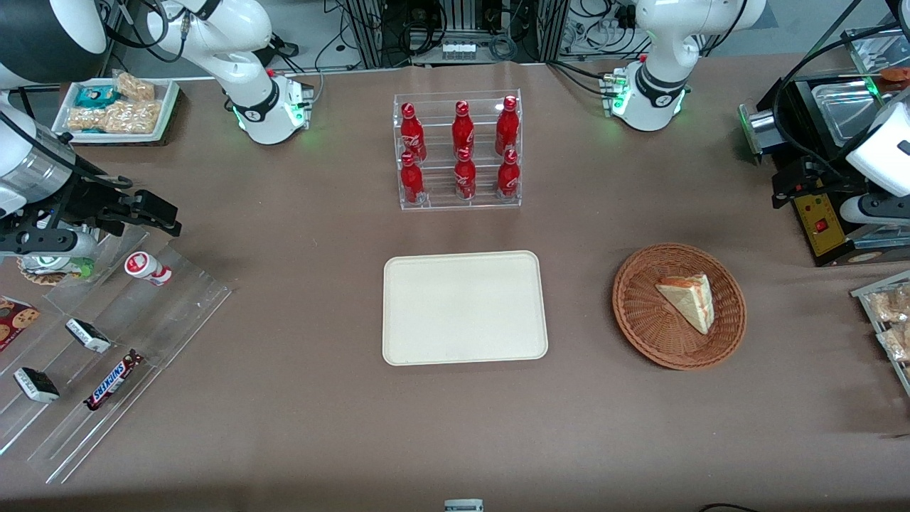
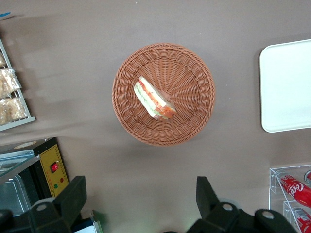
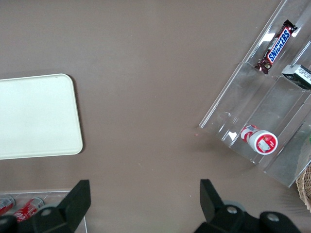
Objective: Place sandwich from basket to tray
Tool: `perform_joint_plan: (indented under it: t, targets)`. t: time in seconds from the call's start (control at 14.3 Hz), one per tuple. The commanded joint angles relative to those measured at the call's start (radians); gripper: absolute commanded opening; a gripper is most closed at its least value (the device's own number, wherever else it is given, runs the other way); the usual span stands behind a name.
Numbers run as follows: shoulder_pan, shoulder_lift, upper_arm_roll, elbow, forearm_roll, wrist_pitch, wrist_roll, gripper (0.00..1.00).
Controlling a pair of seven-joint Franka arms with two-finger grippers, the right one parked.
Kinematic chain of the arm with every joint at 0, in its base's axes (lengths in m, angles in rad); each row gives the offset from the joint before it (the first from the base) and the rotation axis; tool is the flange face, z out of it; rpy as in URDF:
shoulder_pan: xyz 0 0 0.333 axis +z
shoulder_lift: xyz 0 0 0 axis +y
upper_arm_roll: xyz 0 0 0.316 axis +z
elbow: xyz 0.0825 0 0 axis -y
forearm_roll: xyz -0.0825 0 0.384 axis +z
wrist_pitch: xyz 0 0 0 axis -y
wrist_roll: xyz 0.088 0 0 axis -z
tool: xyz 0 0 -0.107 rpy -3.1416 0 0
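The sandwich [image 1: 688,301] [image 2: 154,98], a pale wedge with red and green filling on its cut edge, lies in the round brown wicker basket [image 1: 643,320] [image 2: 194,73]. The cream-white tray [image 1: 462,307] [image 2: 286,87] lies flat beside the basket, toward the parked arm's end, with nothing on it. My gripper [image 2: 140,196] [image 1: 785,188] hangs well above the table, farther from the front camera than the basket and toward the working arm's end. Its fingers [image 2: 73,199] stand wide open with only bare table between them.
A clear rack of red bottles [image 1: 458,151] stands farther back than the tray. A black machine with a yellow panel [image 1: 825,227] sits under my arm, with bagged snacks [image 1: 889,320] beside the basket. Acrylic racks with candy [image 1: 106,334] fill the parked arm's end.
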Motion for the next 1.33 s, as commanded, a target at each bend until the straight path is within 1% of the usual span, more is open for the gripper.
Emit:
perform_joint_plan:
  t: [0.0, 0.14, 0.35, 0.7, 0.84, 0.98, 1.26]
  targets:
    - [0.000, 0.003, 0.000, 0.007, -0.010, -0.026, 0.004, 1.00]
    - [0.000, 0.020, 0.000, -0.005, -0.009, -0.019, 0.003, 1.00]
    - [0.000, 0.026, 0.000, -0.115, -0.003, 0.051, 0.001, 1.00]
    - [0.000, 0.029, 0.000, -0.411, 0.006, 0.383, -0.042, 1.00]
    - [0.000, 0.031, 0.002, -0.503, 0.006, 0.512, -0.063, 1.00]
    - [0.000, 0.058, 0.002, -0.559, 0.006, 0.630, -0.150, 1.00]
    - [-0.001, 0.138, 0.002, -0.567, 0.008, 0.760, -0.475, 1.00]
